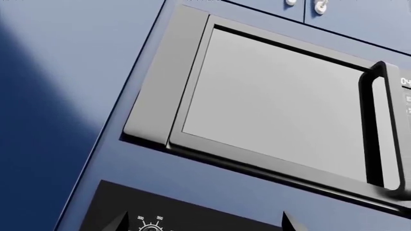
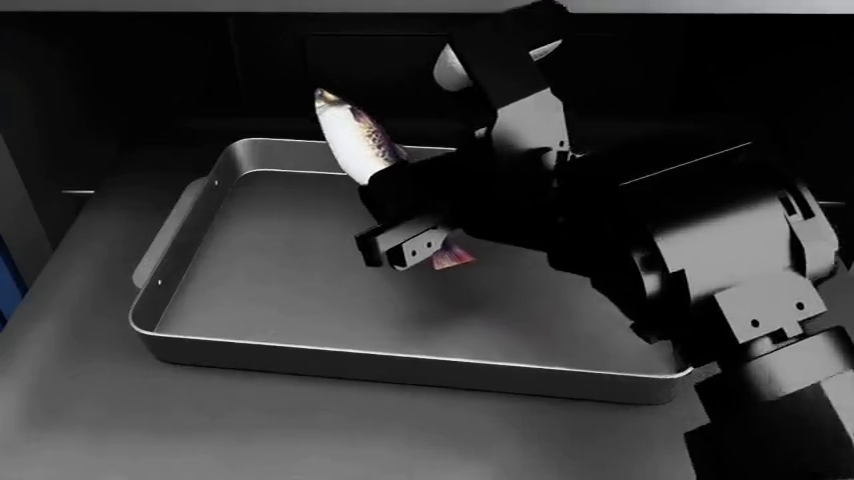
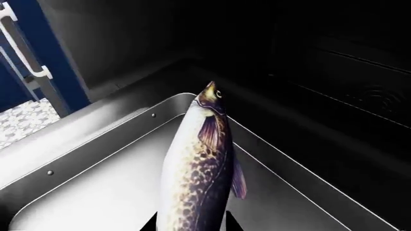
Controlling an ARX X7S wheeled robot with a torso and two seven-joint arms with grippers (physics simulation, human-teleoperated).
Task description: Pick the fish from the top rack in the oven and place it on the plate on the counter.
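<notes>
Right gripper (image 2: 416,245) is clamped on the fish (image 2: 358,135) near its tail, holding it above the metal tray (image 2: 180,300) at the head view's centre, long axis rising toward the upper left; the plate is out of sight.

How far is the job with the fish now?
Done: the right gripper has grasped the slender silvery fish with the brown speckled back and holds it tilted above the shiny rectangular metal tray, inside the dark oven cavity. Left: carry it out and lay it on the plate, which no view shows.
</notes>
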